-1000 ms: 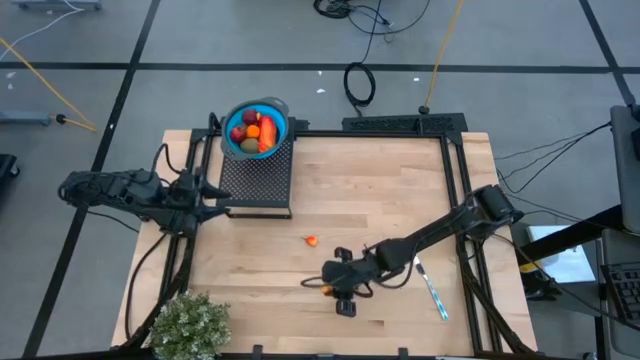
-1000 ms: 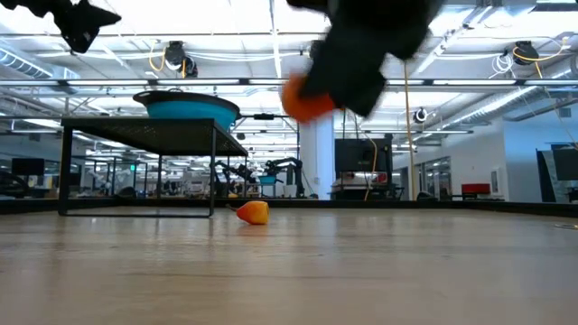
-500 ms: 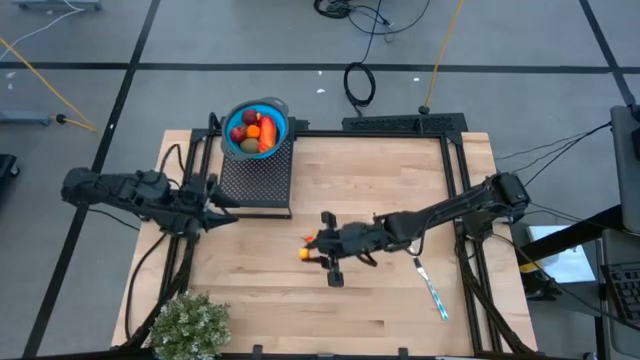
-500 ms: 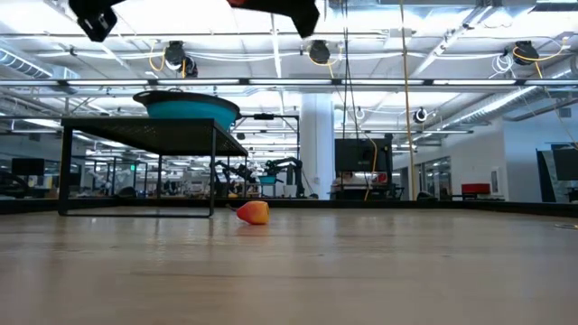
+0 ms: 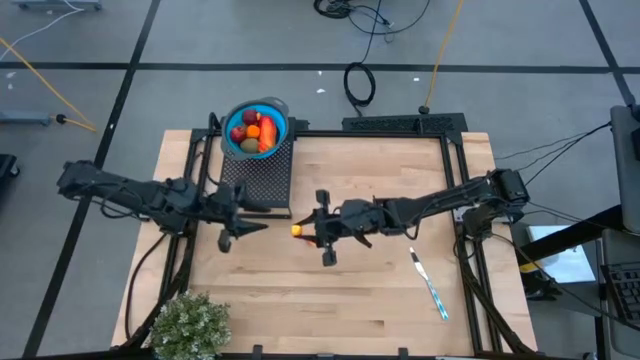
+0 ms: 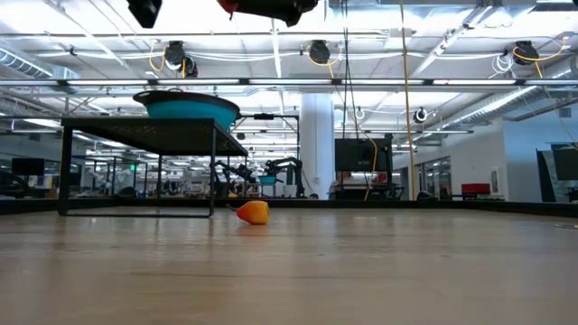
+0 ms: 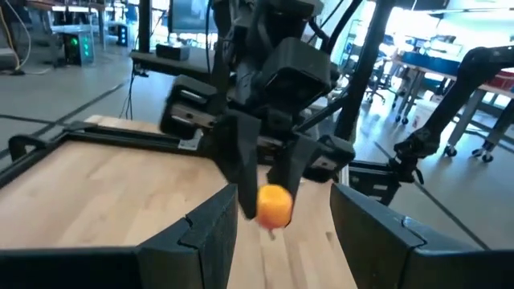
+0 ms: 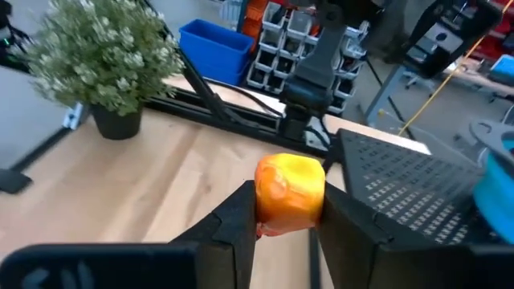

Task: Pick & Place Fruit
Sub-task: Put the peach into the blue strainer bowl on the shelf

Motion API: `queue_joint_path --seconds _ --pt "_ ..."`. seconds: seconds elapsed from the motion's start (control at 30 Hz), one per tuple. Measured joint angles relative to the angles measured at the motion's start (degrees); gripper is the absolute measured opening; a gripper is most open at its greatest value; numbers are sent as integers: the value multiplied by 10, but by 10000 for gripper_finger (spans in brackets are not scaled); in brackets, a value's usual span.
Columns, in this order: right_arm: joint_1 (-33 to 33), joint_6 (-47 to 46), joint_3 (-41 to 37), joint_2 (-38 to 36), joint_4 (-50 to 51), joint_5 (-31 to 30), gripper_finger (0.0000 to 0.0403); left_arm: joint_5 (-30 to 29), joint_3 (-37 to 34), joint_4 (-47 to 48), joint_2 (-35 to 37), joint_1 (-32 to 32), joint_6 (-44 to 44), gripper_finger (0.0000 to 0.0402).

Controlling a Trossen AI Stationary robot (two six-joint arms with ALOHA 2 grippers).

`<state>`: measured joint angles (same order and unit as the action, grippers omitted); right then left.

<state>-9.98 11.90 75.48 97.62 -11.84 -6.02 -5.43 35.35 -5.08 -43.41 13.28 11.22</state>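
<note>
Right claw [image 5: 305, 231], clamped on an orange fruit piece [image 5: 298, 230], has moved from lower centre up to mid-frame of the worktop [image 5: 400, 180]. Left claw [image 5: 255, 226], open and empty, has swung in facing it. Handover toward the bowl [image 5: 256, 130], upper left, looks likely.

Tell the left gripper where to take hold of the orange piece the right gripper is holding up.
Probably the free end of the orange piece, which sticks out past the right gripper's fingers. Come straight in from the left gripper's side: its open fingers face that bare, rounded end.
</note>
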Motion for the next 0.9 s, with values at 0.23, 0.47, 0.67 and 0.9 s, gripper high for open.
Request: queue_joint_path --seconds 0.23,0.47,0.67,0.9 --pt "10 62 0 0 -17 0 103 -5 0 -28 -58 0 45 200" --pt "10 125 0 -21 -44 -1 104 -6 0 -29 -87 0 117 200" --pt "10 165 0 -39 -44 -3 105 -6 0 -67 -106 -1 184 200" --pt "6 247 0 -41 -41 -34 102 -5 0 -139 -141 -8 284 200"
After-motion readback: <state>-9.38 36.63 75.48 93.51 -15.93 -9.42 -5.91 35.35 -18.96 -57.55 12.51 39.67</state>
